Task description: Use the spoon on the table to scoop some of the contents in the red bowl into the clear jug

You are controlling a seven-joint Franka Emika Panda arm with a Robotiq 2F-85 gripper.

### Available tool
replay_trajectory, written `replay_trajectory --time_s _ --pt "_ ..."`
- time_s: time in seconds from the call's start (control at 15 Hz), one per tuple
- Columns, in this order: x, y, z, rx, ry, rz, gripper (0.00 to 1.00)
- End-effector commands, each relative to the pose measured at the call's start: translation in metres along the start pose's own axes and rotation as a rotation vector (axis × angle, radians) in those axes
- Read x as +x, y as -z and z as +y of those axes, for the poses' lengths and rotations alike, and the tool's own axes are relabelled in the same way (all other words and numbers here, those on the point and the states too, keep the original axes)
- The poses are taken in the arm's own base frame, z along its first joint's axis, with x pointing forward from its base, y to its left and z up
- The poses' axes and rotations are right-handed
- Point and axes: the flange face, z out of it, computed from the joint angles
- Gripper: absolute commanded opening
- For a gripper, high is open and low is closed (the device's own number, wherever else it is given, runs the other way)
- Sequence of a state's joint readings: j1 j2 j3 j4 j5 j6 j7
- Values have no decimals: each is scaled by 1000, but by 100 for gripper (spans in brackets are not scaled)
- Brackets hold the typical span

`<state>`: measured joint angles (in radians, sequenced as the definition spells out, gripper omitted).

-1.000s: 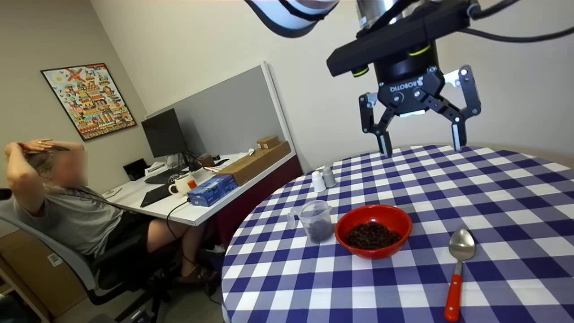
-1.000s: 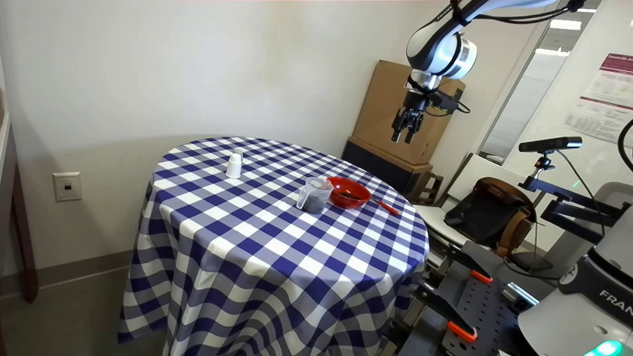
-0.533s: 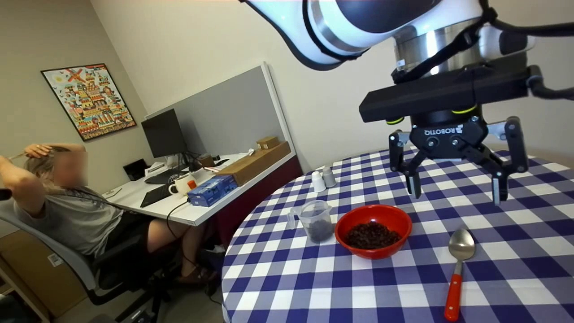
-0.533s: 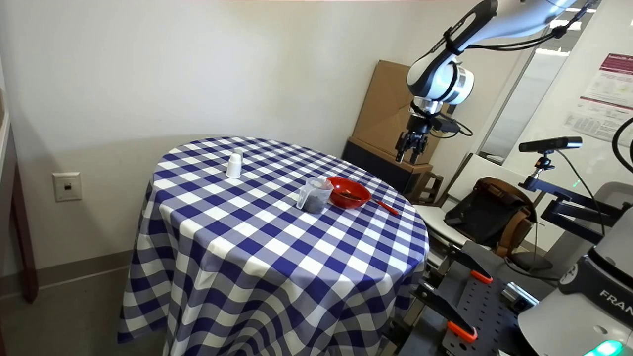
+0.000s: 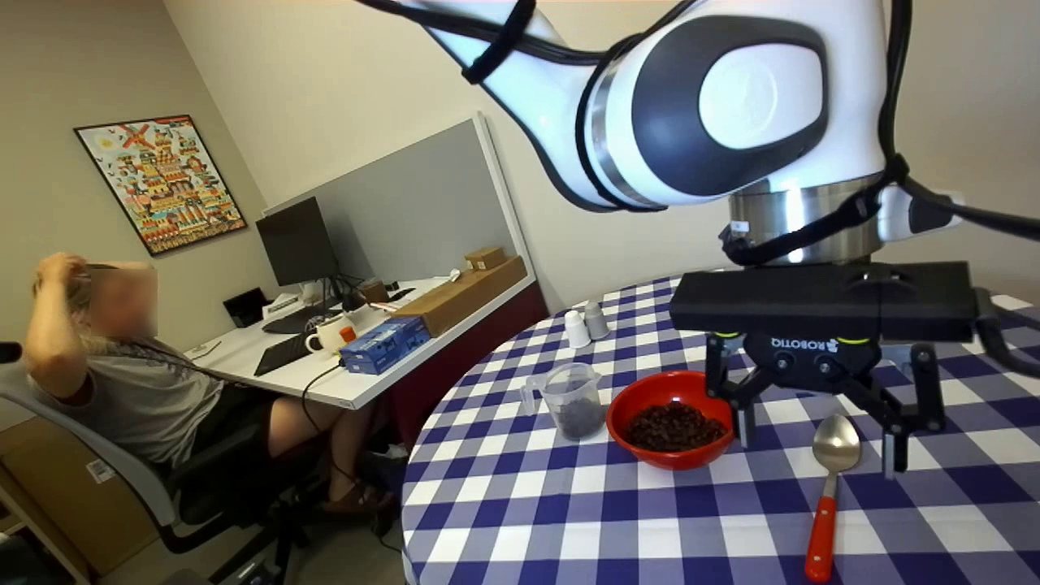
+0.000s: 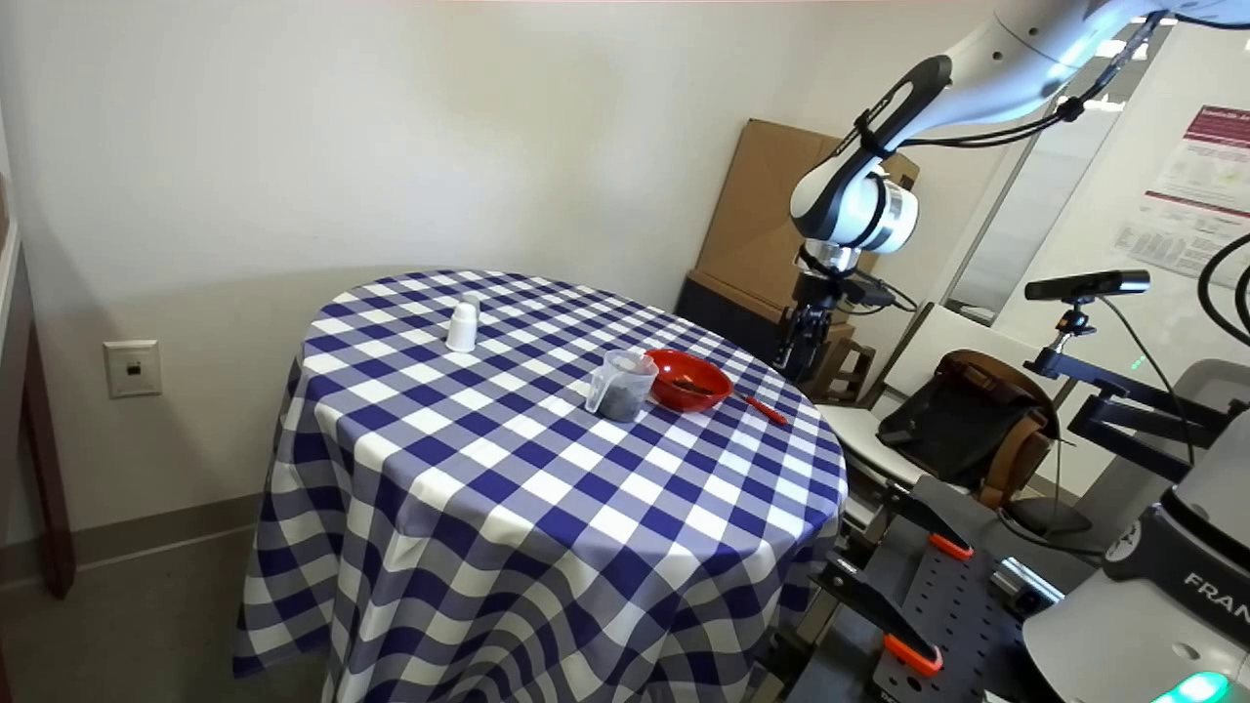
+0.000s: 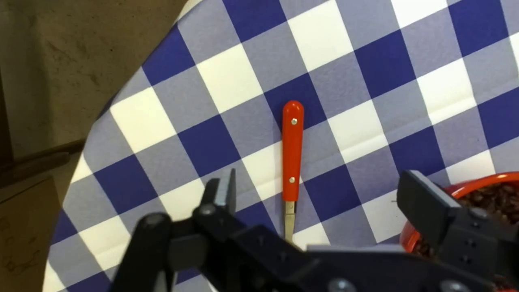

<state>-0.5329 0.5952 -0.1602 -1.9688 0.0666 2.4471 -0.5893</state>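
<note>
Above the table [image 5: 569, 520], the gripper [image 5: 820, 445] is held spread wide, with nothing clasped. In an exterior view, the spoon [image 5: 827, 505] is seen at four o'clock from the red bowl [image 5: 671, 461], the clear jug [image 5: 569, 388] at nine.

The pincer [image 5: 820, 445] has come down nearer the table [image 5: 569, 520], and the seated person [image 5: 146, 394] has changed pose.

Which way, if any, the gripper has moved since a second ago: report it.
Yes, downward: in both exterior views, the gripper is now lower relative to the red bowl.
</note>
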Motion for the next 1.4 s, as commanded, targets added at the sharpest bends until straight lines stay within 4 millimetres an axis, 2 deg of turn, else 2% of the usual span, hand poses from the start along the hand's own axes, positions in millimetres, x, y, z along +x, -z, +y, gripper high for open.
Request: replay_trajectory --time_s 0.0,0.4,0.6,0.67,0.73,0.87,0.93,1.33 --pt "3 -27 -2 -11 63 34 100" --pt "-7 -70 -10 -39 94 57 100" --pt "-14 -81 -12 -39 68 60 100" --pt "-16 -83 -13 -38 64 61 95" --pt "-17 -84 -14 -37 62 62 74" --pt "-19 -86 -14 -35 60 63 69" --pt "-19 -87 -14 -33 58 63 64" --pt "-22 -88 -10 -28 53 66 16"
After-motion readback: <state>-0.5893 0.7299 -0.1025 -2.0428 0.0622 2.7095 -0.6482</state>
